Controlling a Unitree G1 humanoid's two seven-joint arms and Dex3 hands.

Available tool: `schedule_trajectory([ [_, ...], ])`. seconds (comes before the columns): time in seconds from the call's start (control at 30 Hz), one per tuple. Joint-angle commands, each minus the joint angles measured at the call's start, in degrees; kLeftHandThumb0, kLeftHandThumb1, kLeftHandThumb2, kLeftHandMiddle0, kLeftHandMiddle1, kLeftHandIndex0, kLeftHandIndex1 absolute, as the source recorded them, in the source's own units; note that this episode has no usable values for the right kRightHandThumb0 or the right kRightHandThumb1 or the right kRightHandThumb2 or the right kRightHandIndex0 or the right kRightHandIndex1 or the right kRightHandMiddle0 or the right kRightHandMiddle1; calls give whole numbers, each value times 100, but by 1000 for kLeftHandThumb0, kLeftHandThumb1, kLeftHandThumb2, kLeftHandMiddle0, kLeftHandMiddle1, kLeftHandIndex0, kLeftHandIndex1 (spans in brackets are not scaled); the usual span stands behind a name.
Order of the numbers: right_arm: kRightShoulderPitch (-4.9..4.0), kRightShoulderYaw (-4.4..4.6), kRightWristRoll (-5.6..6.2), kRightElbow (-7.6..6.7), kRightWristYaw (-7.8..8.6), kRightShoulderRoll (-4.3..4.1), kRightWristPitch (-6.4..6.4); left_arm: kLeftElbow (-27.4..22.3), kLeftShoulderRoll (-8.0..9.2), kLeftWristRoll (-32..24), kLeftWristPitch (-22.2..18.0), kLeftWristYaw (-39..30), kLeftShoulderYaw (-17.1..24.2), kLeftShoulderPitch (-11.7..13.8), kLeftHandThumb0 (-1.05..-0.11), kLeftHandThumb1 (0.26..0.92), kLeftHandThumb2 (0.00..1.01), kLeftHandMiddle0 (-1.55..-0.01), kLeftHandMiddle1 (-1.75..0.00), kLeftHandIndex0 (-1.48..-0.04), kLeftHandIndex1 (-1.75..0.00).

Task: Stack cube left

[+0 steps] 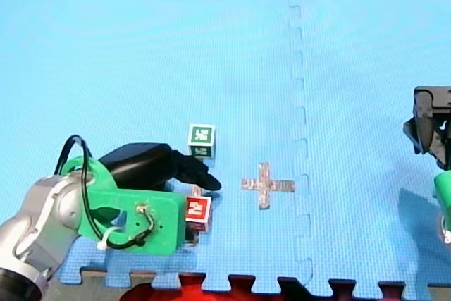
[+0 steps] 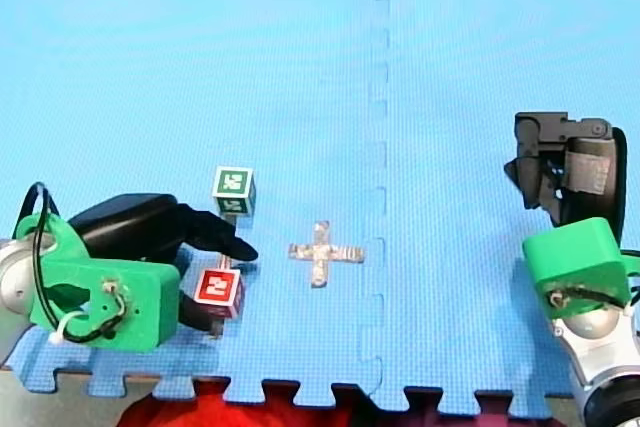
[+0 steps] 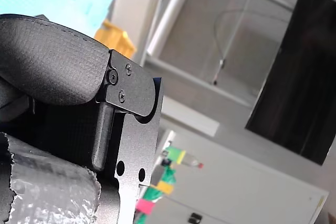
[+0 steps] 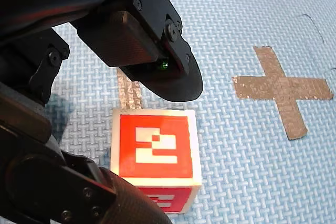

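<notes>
A red cube (image 1: pixel 199 213) with a white pattern sits on the blue mat near its front edge. Just behind it stands a green cube (image 1: pixel 201 140), about a cube's width away. My left hand (image 1: pixel 199 201) reaches in from the left and brackets the red cube. One black finger (image 4: pixel 157 72) hovers over the cube's far edge with a thin gap, and another finger (image 4: pixel 79 192) lies at its near side. My right hand (image 2: pixel 548 172) is at the mat's right edge, far from both cubes, holding nothing.
A silver tape cross (image 1: pixel 266 185) marks the mat right of the red cube. A short tape strip (image 4: pixel 128 85) lies between the cubes. A jigsaw seam (image 1: pixel 301 139) runs front to back. The mat's front edge (image 1: pixel 232 283) is close, with something red below it.
</notes>
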Motion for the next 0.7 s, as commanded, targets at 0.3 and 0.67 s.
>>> schedule_trajectory([
  [0.3, 13, -10, -27, -80, -69, -77, -48, -1182, 350, 317, 313, 366, -118, 612, -194, 759, 20, -756, -1746, -670, 0],
  [0.67, 11, 14, -113, -134, -197, -93, 23, -1066, 460, 191, 384, 458, -260, 527, -202, 767, 15, -763, -1746, -873, -106],
])
